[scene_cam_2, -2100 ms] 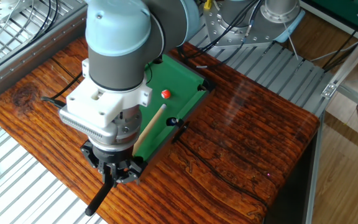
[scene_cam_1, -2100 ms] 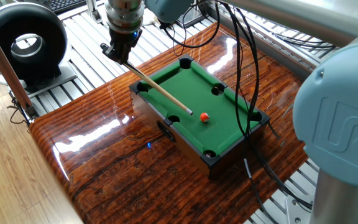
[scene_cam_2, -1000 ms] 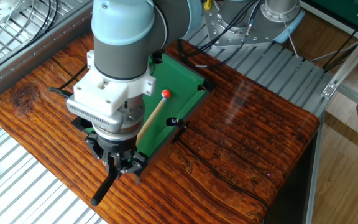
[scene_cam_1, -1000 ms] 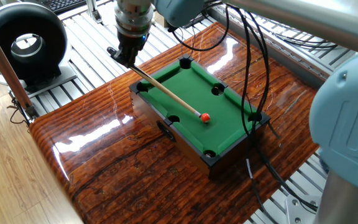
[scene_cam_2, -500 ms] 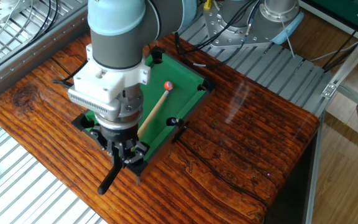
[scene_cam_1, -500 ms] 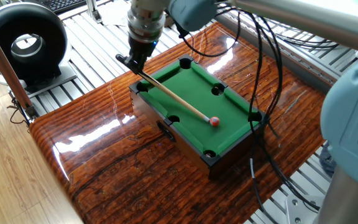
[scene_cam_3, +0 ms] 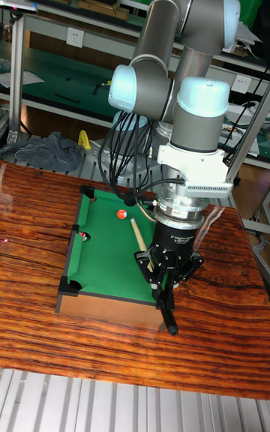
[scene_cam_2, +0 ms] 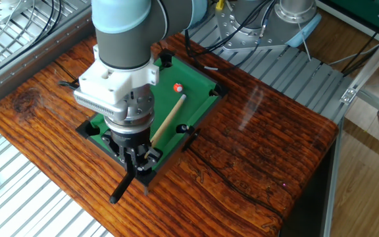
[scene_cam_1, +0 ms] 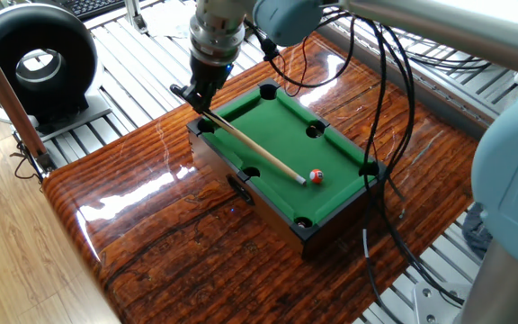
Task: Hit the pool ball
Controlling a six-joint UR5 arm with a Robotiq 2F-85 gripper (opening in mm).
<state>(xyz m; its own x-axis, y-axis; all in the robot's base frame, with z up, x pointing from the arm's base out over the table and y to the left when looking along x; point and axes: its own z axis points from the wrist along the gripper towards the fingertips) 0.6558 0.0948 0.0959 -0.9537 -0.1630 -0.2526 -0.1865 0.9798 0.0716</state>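
Note:
The pool ball, small and orange-red, lies on the green felt of the mini pool table. My gripper hangs over the table's end rail, shut on a wooden cue stick. The cue slopes down across the felt. Its tip stops just short of the ball, with a small gap showing. The cue's black butt sticks out behind the fingers.
The pool table stands on a glossy wooden tabletop with metal slats around it. A black ring-shaped device sits at the far left. Black cables hang beside the pool table. Pockets line the rails.
My gripper has pushed the cue forward along the felt. The tip struck the ball, which rolled ahead toward the table's far end and now lies just beyond the tip.

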